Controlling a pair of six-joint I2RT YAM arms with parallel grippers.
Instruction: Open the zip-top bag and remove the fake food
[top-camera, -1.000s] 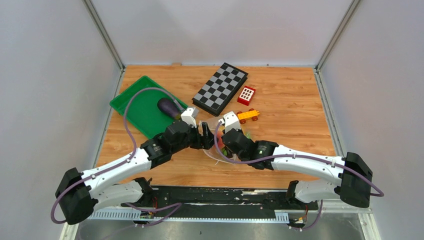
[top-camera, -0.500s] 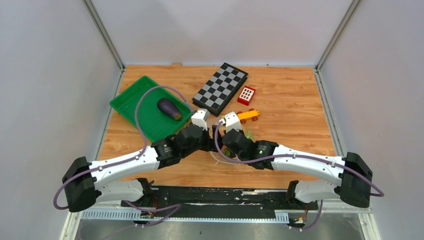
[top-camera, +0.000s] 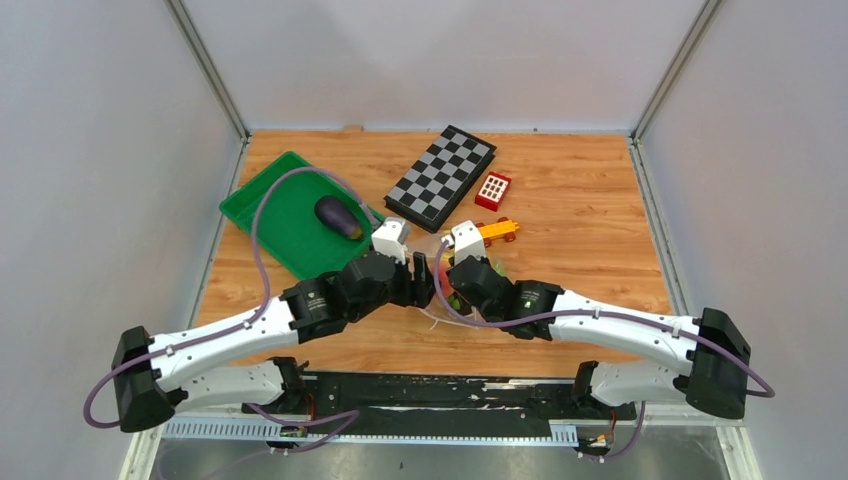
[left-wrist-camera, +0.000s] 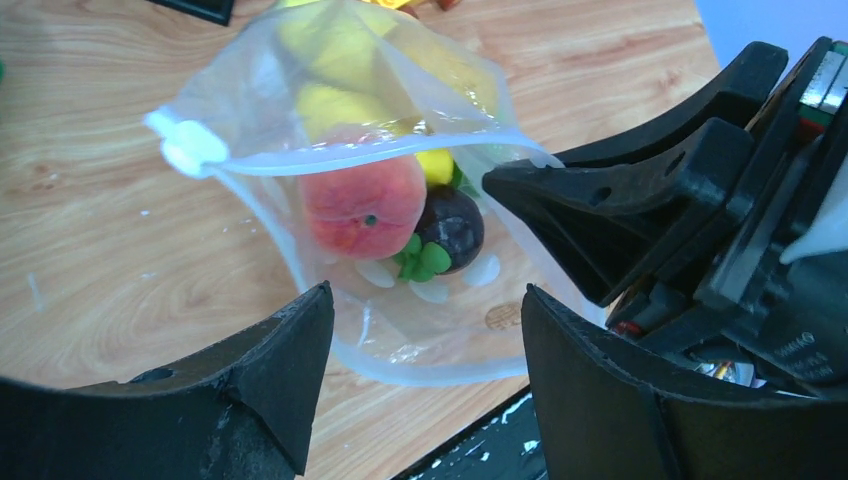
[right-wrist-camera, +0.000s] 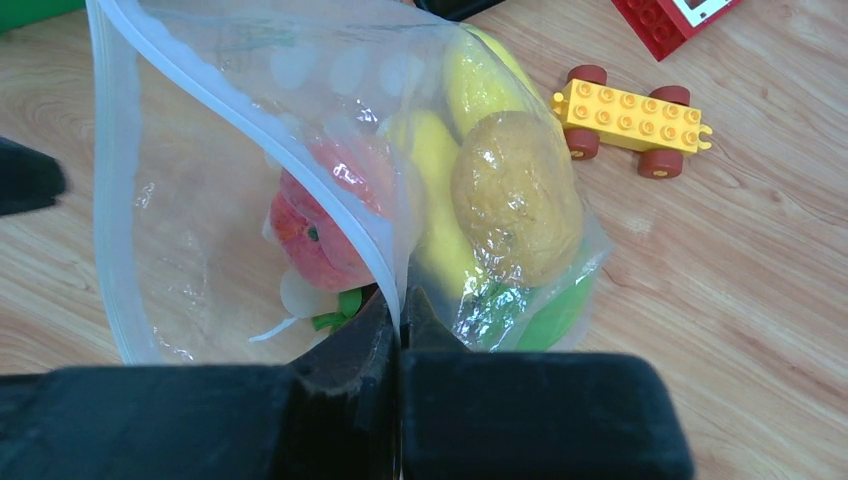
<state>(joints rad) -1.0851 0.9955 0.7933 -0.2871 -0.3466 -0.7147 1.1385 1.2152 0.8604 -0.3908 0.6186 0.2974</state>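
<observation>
The zip-top bag lies on the table with its mouth held open. My right gripper is shut on the bag's zip strip at the rim. Inside the bag are an orange-pink peach, a small dark piece, yellow pieces, a brownish-orange piece and a green star fruit. My left gripper is open and empty, just in front of the bag's mouth, its jaws on either side of the lower rim. The purple eggplant lies in the green tray.
A folded chessboard and a red block with white squares lie at the back. A yellow toy car sits just behind the bag. Both grippers meet closely at the table's middle.
My left gripper has shifted right toward the bag's mouth, then drawn back a little. My right gripper keeps its hold on the bag's rim.
</observation>
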